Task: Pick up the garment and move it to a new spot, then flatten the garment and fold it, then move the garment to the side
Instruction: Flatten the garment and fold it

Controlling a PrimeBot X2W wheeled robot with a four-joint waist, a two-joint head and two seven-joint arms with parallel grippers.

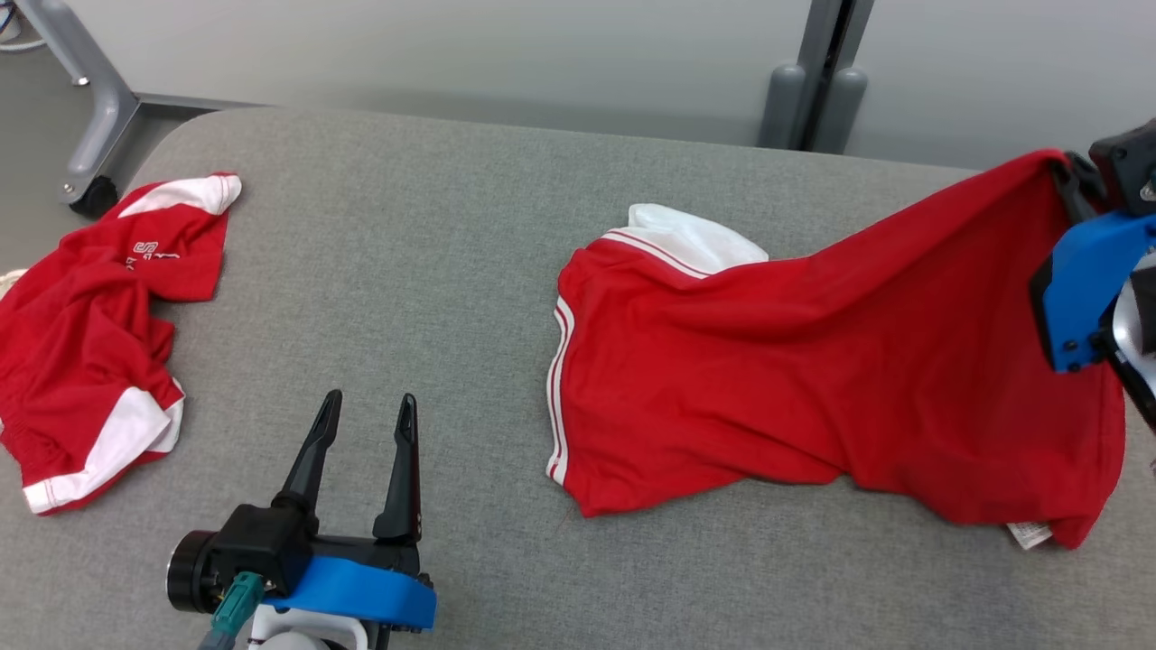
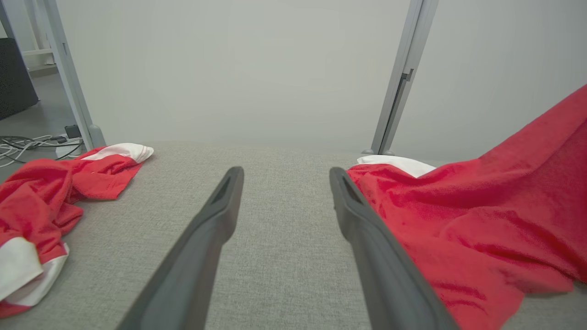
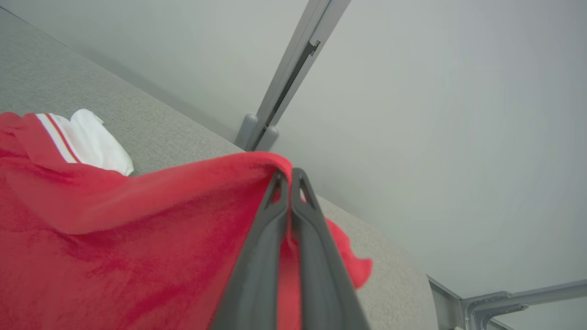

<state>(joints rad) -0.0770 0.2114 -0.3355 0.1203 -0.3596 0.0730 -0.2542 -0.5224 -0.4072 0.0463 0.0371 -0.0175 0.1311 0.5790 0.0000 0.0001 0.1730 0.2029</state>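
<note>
A red garment (image 1: 777, 361) with white striped trim and a white sleeve lies spread across the right half of the grey table (image 1: 433, 235). Its right edge is lifted off the surface, pinched by my right gripper (image 1: 1066, 171), whose two dark fingers are shut on the cloth's top hem (image 3: 288, 176). The same garment (image 2: 481, 220) fills the right side of the left wrist view, just beside my right-hand finger. My left gripper (image 1: 368, 408) hovers low over bare table at the front left, open, nothing between its fingers (image 2: 220, 211).
A second red and white garment (image 1: 86, 343) lies crumpled at the table's left edge (image 2: 41, 201). Grey frame posts (image 1: 817, 81) stand behind the table against a pale wall. Cables (image 2: 27, 146) lie on the floor at the far left.
</note>
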